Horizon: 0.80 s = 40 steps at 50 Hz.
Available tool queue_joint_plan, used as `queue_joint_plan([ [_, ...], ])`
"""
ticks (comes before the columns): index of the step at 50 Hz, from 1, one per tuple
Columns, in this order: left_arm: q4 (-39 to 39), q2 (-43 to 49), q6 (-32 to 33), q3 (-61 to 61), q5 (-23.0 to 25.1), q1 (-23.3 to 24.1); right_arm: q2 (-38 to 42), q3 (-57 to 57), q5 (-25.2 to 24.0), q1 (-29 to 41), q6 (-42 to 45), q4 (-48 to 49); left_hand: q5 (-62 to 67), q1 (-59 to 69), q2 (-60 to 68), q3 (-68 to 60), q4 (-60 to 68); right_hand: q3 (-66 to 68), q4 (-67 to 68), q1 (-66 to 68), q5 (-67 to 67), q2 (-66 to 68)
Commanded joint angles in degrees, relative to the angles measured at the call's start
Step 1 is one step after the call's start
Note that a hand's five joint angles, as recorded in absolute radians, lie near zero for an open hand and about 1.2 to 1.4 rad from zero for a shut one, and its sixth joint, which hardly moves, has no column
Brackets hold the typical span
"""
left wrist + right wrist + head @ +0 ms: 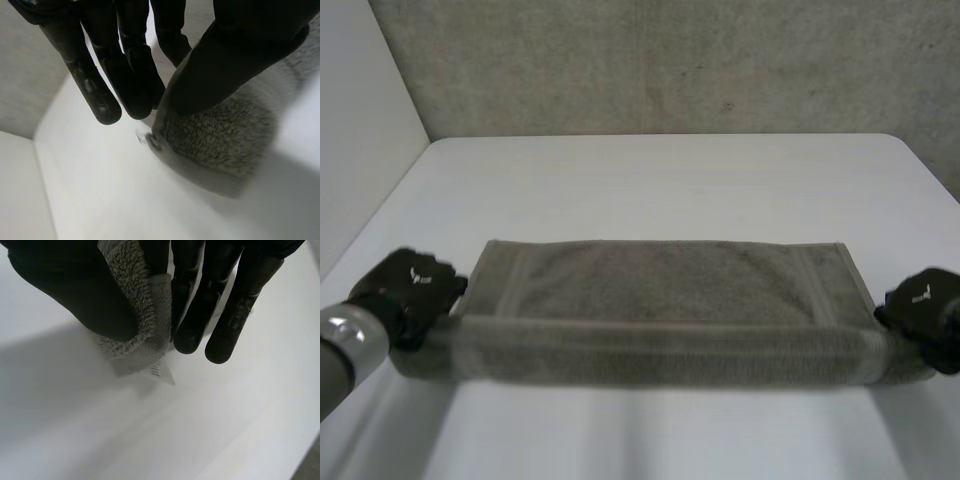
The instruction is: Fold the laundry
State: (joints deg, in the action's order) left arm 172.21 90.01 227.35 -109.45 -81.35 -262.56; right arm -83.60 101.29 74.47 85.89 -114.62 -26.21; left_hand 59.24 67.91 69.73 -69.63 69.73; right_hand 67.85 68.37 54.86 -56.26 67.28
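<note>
Clearly the white table carries only one piece of laundry, a grey towel, spread lengthwise across the middle of it. The towel's far part lies flat on the table. Its near long edge is raised off the surface and stretched taut between the two hands, and a shadow falls on the table beneath it.

The left hand is at the near left corner and the right hand at the near right corner, well apart with the towel's whole length between them. In the left wrist view the thumb presses the terry corner against the straight fingers, so that hand is pinching the towel. The right wrist view shows the same kind of grasp, the corner clamped between thumb and fingers. A small white label hangs from the towel just below the right hand's fingertips.

I judge this to be the first lengthwise fold under way: the near edge is picked up but not yet laid over. The next move calls for both hands to carry that edge away from the robot together, level and with the tension even. It should come down along the far edge with the corners matched before either pinch lets go. If one hand leads, the fold will likely land skewed.
</note>
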Motion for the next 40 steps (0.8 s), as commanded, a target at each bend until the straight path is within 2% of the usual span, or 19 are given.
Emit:
queue_joint_plan([
  [1,9.89,14.99,-4.19,11.51,-0.65,5.04,9.57,-6.62,2.07,2.87,-10.42,10.9,10.76,12.09,10.27,-10.37,10.27,12.15,11.63,25.14,-13.74,12.72],
  [3,10.6,18.54,-4.9,14.79,-0.74,5.57,11.7,-8.66,3.23,4.64,-12.64,12.33,10.76,12.09,10.27,-10.37,10.27,12.15,11.63,25.14,-13.74,12.72],
  [5,12.52,25.18,-5.69,21.35,-1.52,6.01,16.6,-12.85,6.81,7.09,-16.14,15.3,10.76,12.09,10.27,-10.37,10.27,12.15,11.63,25.14,-13.74,12.72],
  [6,12.53,25.21,-5.69,21.38,-1.53,6.01,16.62,-12.87,6.83,7.1,-16.16,15.31,10.76,12.09,10.27,-10.37,10.27,12.15,11.63,25.14,-13.74,12.72],
  [8,14.63,31.16,-5.87,27.51,-3.72,6.89,20.47,-16.29,9.72,8.24,-17.91,18.9,10.76,12.09,10.27,-10.37,10.27,12.15,11.63,25.14,-13.74,12.72],
  [11,15.34,35.48,-5.95,32.87,-5.83,7.33,23.55,-18.84,10.52,9.03,-18.79,22.68,10.76,12.09,10.27,-10.37,10.27,12.15,11.63,25.14,-13.74,12.72],
  [17,15.52,41.81,-5.78,39.91,-7.07,7.5,29.09,-24.2,11.4,11.67,-19.23,28.49,10.76,12.09,10.27,-10.37,10.27,12.15,11.63,25.14,-13.74,12.72],
  [24,15.7,45.77,-5.87,44.75,-7.07,8.21,34.19,-30.09,13.59,13.42,-19.23,30.25,10.76,12.09,10.27,-10.37,10.27,12.15,11.63,25.14,-13.74,12.72],
  [26,16.05,46.31,-5.87,45.55,-7.07,8.56,35.08,-31.24,14.3,13.78,-19.23,31.05,10.76,12.09,10.27,-10.37,10.27,8.68,8.16,21.67,-10.27,9.25],
  [27,16.4,46.66,-5.87,45.81,-7.15,8.73,35.6,-31.85,15.26,14.04,-19.23,32.09,1.79,3.12,1.3,-1.4,1.3,-23.46,-23.98,-10.47,21.87,-22.89],
  [28,16.58,46.66,-5.87,45.64,-7.24,8.74,35.7,-32.12,16.66,14.22,-19.32,33.41,-36.6,-35.27,-37.09,36.99,-37.09,-53.26,-53.78,-40.27,51.67,-52.69],
  [29,16.58,46.66,-5.87,45.64,-7.24,8.74,35.7,-32.12,16.67,14.22,-19.32,33.42,-36.99,-35.66,-37.47,37.38,-37.47,-53.56,-54.08,-40.57,51.96,-52.99],
  [30,16.58,46.49,-5.87,45.55,-7.24,8.91,35.44,-32.21,18.41,14.31,-19.49,34.81,-59.24,-57.91,-59.73,59.63,-59.73,-57.85,-58.37,-44.86,56.26,-57.28],
  [31,16.58,46.14,-5.87,45.47,-7.33,9.09,34.74,-32.12,20.17,14.4,-20.02,36.31,-59.05,-57.72,-59.54,59.44,-59.54,-57.85,-58.37,-44.86,56.26,-57.28],
  [34,16.58,44.39,-6.22,44.85,-7.86,9.88,31.33,-30.9,21.42,14.4,-22.29,37.55,-59.19,-57.86,-59.68,59.59,-59.68,-57.85,-58.37,-44.86,56.26,-57.28],
  [40,16.58,38.4,-8.5,41.42,-8.47,9.88,24.18,-27.82,20.1,13.87,-27.32,37.2,-59.19,-57.86,-59.68,59.59,-59.68,-57.85,-58.37,-44.86,56.26,-57.28],
])
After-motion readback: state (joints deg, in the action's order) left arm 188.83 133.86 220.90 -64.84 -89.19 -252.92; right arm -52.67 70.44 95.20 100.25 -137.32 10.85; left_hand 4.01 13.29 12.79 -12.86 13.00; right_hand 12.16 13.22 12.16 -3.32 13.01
